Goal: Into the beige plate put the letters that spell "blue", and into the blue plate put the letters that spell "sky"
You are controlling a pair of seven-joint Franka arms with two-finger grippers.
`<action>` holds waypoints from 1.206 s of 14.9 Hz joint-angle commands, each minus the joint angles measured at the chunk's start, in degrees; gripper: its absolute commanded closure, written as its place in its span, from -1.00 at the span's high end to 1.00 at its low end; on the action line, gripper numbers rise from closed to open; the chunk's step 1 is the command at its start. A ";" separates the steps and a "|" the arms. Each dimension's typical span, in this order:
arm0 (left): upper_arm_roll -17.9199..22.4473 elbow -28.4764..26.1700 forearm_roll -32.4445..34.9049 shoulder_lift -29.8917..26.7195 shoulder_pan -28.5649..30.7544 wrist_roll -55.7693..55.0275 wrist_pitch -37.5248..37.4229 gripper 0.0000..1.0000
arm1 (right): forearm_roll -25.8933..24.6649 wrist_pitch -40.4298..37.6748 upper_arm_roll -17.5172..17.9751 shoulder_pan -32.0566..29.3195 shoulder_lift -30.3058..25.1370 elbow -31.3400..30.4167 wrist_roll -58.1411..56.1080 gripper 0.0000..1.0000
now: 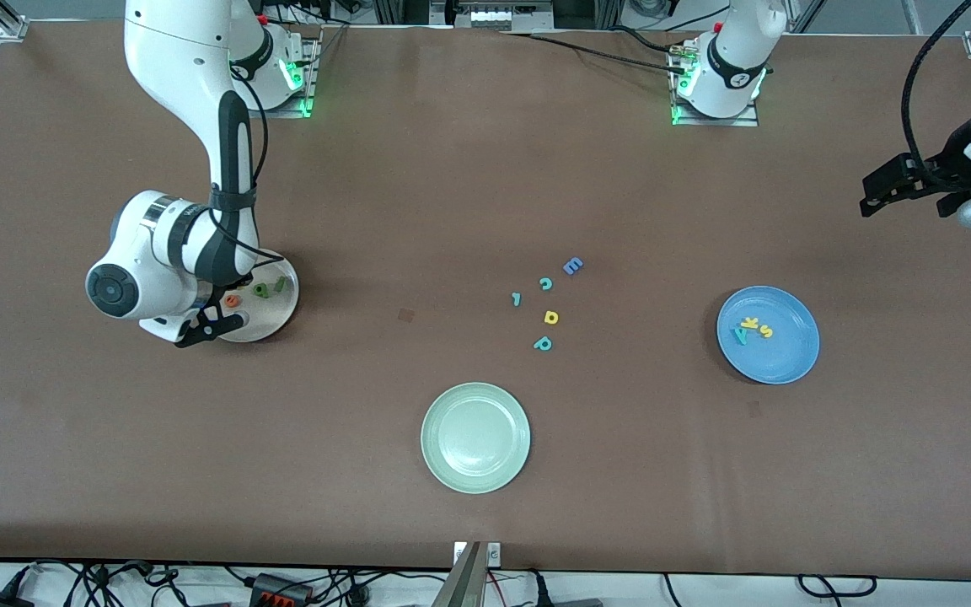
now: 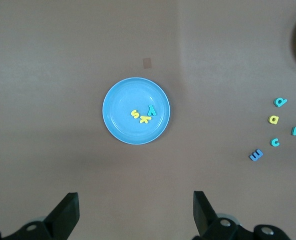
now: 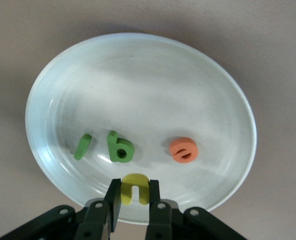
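The beige plate (image 1: 276, 310) (image 3: 137, 85) lies at the right arm's end of the table. In it are the green l (image 3: 82, 146), the green b (image 3: 120, 147) and the orange-red e (image 3: 184, 150). My right gripper (image 1: 214, 324) (image 3: 134, 192) is low over the plate's rim, shut on the yellow u (image 3: 135, 189). The blue plate (image 1: 789, 358) (image 2: 120, 127) holds the yellow s (image 2: 134, 114), yellow k (image 2: 144, 119) and teal y (image 2: 151, 110). My left gripper (image 1: 873, 201) (image 2: 136, 210) waits high at the left arm's end, open and holding nothing.
A pale green plate (image 1: 475, 437) sits near the front camera at mid-table. Loose letters lie between the plates: blue E (image 1: 572, 266), teal c (image 1: 545, 283), a small teal letter (image 1: 516, 298), yellow d-like letter (image 1: 550, 317), teal p (image 1: 543, 343).
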 commanded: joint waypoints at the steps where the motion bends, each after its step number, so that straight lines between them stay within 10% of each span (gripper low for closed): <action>1: -0.33 1.91 0.78 0.82 0.49 1.69 -1.38 1.00 | 1.01 0.66 -0.42 -0.03 0.54 -0.08 0.37 1.00; 15: -0.16 2.08 0.07 0.82 0.49 1.87 -1.30 1.00 | 0.93 -0.04 -0.69 -0.91 -0.25 7.21 0.63 1.00; 18: -0.16 2.08 0.07 0.82 0.49 1.87 -1.30 1.00 | -1.17 -0.04 9.45 -11.05 -6.29 9.75 3.62 1.00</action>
